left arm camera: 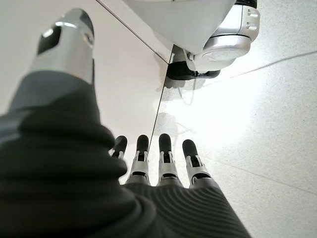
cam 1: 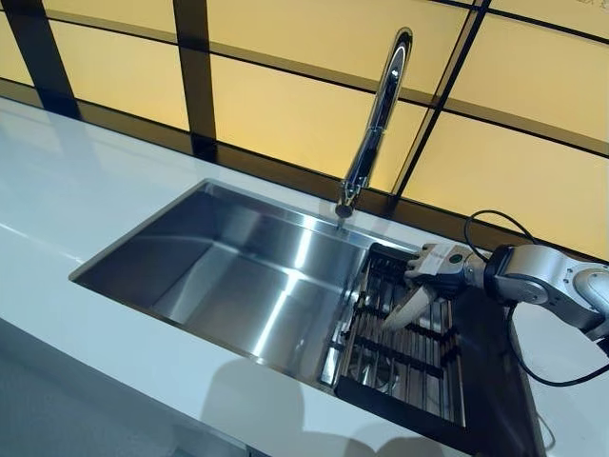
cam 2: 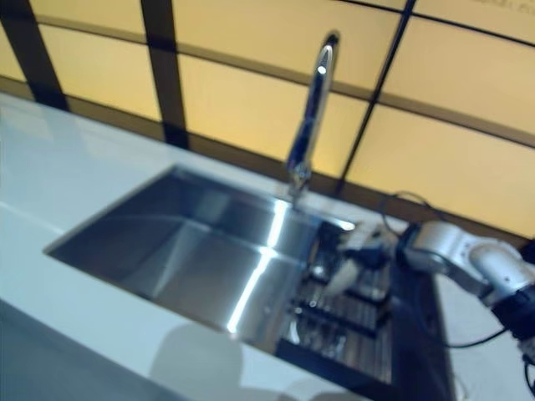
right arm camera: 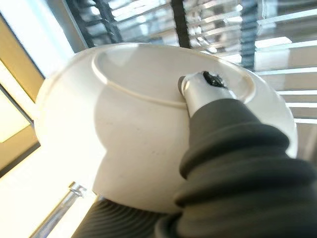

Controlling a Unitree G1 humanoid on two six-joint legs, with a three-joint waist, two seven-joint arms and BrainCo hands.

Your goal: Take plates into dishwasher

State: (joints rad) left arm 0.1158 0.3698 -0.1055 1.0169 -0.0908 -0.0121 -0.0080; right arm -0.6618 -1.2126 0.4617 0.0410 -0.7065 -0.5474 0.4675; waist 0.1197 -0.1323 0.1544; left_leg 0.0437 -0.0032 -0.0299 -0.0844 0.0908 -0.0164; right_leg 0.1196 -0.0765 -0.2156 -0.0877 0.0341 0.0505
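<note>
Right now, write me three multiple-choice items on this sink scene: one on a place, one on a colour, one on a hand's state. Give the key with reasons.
1. Where is the right hand?
A. Over the dark rack at the sink's right end
B. At the far left of the countertop
C. Beside the left hand

2. What colour is the plate?
A. Black
B. White
C. Red

3. What is the state of the left hand?
A. Curled round a plate
C. Pinching the tap
B. Open, fingers straight, holding nothing

Key: 1 A, the eye views show the hand above the rack, right of the steel sink and below the tap. 2 B, the right wrist view shows a white plate with the thumb pressed on its underside. 3 B, the left wrist view shows straight fingers over bare floor.
</note>
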